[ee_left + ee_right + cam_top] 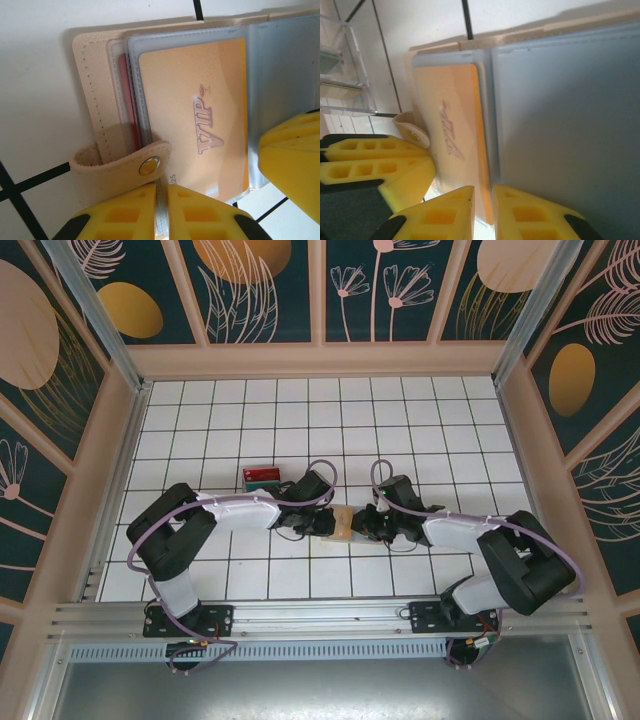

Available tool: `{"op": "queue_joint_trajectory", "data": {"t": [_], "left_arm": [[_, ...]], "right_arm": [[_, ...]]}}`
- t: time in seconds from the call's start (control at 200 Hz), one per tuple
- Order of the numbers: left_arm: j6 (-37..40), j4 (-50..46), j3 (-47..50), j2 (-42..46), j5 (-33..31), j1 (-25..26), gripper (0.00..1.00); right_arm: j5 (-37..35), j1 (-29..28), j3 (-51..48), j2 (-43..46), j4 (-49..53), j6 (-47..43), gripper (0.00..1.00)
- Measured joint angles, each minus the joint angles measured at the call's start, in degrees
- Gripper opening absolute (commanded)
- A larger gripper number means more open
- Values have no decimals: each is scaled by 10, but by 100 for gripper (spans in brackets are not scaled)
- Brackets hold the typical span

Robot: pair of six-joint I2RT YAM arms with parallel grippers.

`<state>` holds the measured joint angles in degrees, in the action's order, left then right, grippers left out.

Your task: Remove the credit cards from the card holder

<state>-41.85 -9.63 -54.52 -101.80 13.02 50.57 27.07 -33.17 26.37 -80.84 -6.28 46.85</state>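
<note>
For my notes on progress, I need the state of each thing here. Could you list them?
card holder: open, strap undone
orange card: inside its clear sleeve
red card: inside a sleeve behind it
left fingers: shut on the holder's sleeve edge
right fingers: nearly together at the orange card's edge, grip unclear

Both arms (240, 510) have black joints, white links, looping purple cables (129, 548) and yellow ribbed pincer fingers (120, 215)
</note>
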Motion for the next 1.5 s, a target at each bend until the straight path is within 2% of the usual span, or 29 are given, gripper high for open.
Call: {"op": "queue_joint_trajectory", "data": {"t": [0.716, 0.786, 0.841, 1.126, 1.496], "left_arm": [[0, 0, 0, 0, 2, 0, 15], [0, 0, 0, 0, 2, 0, 16], [0, 0, 0, 0, 2, 0, 17], [0, 0, 0, 0, 0, 0, 22], [-16, 7, 10, 8, 0, -6, 13]], "right_arm": [[15, -2, 0, -25, -26, 0, 15], [15, -2, 0, -25, -26, 0, 10], [15, -2, 0, -25, -26, 0, 0], [15, -2, -1, -25, -26, 0, 0], [15, -2, -1, -25, -27, 0, 0]]}}
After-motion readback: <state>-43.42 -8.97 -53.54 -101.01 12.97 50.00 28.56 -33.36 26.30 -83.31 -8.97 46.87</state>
